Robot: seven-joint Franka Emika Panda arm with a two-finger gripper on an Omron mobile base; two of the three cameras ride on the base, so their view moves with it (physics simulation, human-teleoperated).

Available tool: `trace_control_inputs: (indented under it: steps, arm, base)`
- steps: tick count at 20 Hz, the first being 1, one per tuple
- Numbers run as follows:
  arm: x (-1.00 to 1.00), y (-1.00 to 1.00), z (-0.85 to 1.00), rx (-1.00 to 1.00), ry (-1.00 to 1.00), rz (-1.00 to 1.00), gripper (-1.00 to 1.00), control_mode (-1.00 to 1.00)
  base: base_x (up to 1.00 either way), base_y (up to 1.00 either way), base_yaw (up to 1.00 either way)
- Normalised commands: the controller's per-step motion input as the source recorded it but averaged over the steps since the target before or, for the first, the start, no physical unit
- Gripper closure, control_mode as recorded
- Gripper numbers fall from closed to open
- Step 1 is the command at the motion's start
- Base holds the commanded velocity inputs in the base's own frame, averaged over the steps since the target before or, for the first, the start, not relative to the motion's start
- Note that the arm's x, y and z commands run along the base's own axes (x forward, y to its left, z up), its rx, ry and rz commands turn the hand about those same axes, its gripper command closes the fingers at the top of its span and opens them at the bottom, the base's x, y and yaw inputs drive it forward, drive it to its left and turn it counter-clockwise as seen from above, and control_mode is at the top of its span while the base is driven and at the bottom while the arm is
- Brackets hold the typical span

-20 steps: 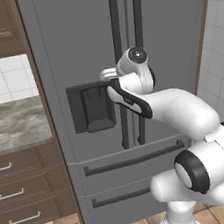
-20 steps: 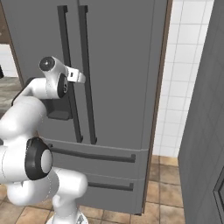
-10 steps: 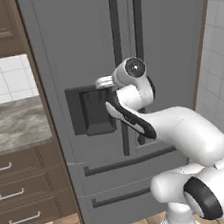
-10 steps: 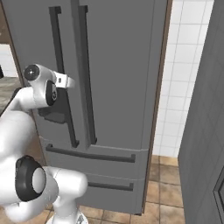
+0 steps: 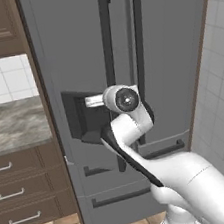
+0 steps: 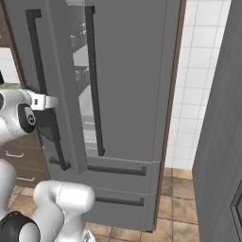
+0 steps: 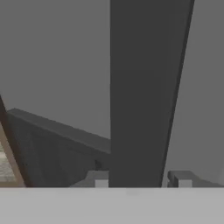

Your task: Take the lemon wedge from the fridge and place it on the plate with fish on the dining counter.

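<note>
While the arm reaches forward at chest height, the jaws (image 7: pixel 142 177) sit one on each side of the long dark handle (image 7: pixel 146 94) of the fridge (image 5: pixel 171 50), clamped on it as far as the hand view shows. From the right base view, that left door (image 6: pixel 52 61) stands swung a little outward, and pale shelves (image 6: pixel 84 101) show through the gap beside the right door. Left of the fridge are a marbled countertop (image 5: pixel 12 125) and brown drawers (image 5: pixel 24 189).
</note>
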Motion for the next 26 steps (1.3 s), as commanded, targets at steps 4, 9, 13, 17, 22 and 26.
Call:
trace_control_inputs:
  steps: [4, 9, 13, 17, 22, 26]
  arm:
    - [-0.71, 1.0, 0.77, -0.1, 0.0, -0.14, -1.0, -1.0]
    - [-0.89, 0.92, 0.51, -0.09, 0.02, -0.17, -1.0, -1.0]
    - [-1.0, 0.04, 0.05, 0.02, -0.02, -0.1, -1.0, -1.0]
    - [-1.0, -0.72, 0.12, 0.2, -0.06, -0.08, -1.0, -1.0]
    - [-1.0, -0.98, 0.31, 0.27, -0.04, -0.01, -1.0, -1.0]
    - [-0.3, -1.0, 0.31, 0.32, 0.0, 0.13, -1.0, -1.0]
  base:
    - [0.0, 0.0, 0.0]
    - [0.0, 0.0, 0.0]
    - [0.0, 0.0, 0.0]
    - [0.0, 0.0, 0.0]
    - [0.0, 0.0, 0.0]
    - [0.0, 0.0, 0.0]
